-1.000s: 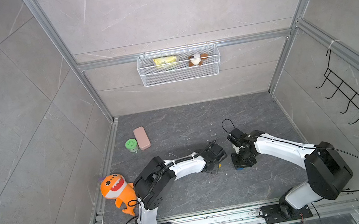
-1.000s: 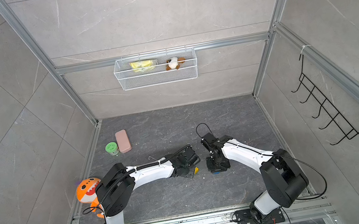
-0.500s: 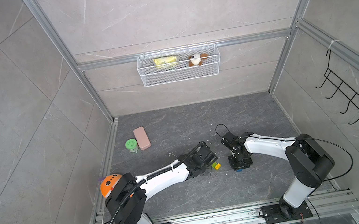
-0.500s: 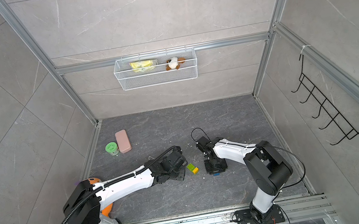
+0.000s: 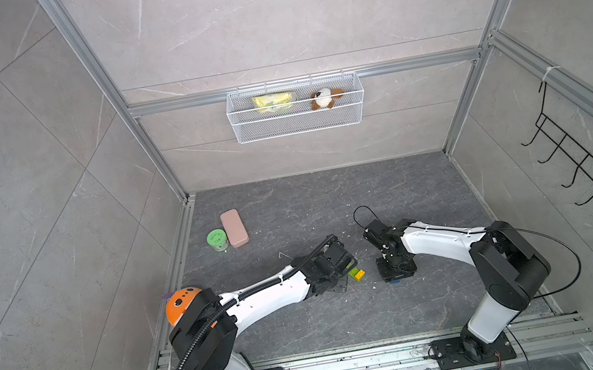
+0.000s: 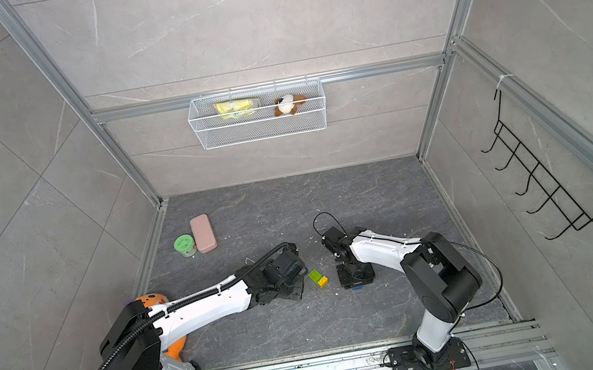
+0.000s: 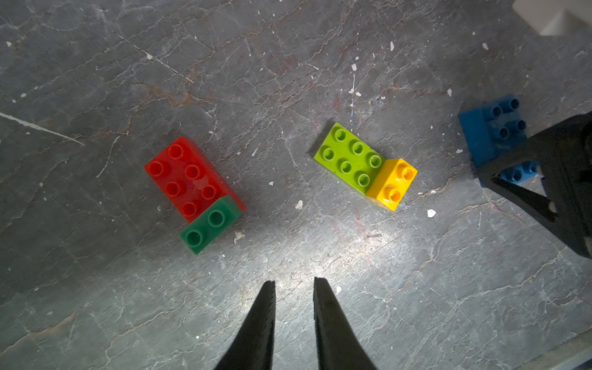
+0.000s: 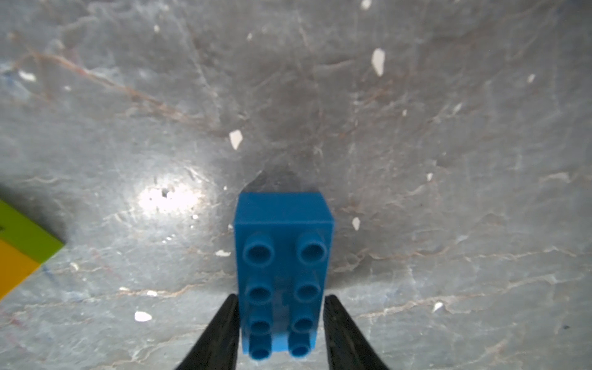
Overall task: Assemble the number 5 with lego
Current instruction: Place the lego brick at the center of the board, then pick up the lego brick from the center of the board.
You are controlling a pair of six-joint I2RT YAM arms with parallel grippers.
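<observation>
Left wrist view looks down on the dark grey stone worktop [image 7: 288, 80], flecked with white chips. Above it the left fingers [image 7: 261, 326] stand a little apart with nothing between them, clear of every lego piece. The right fingers [image 8: 221, 333] straddle one end of the long blue brick [image 8: 282, 256], which lies studs-up on the worktop. They sit close against its sides, but whether they press it cannot be told. The long red brick [image 7: 184, 174] lies ahead of the left fingers, on the side away from the right fingers. The lime-green brick [image 7: 349, 158] lies between the two sets of fingers, apart from red and blue. The dark-green brick [image 7: 208, 226] is fixed at one end of the red, the yellow brick [image 7: 392, 184] at one end of the lime green.
</observation>
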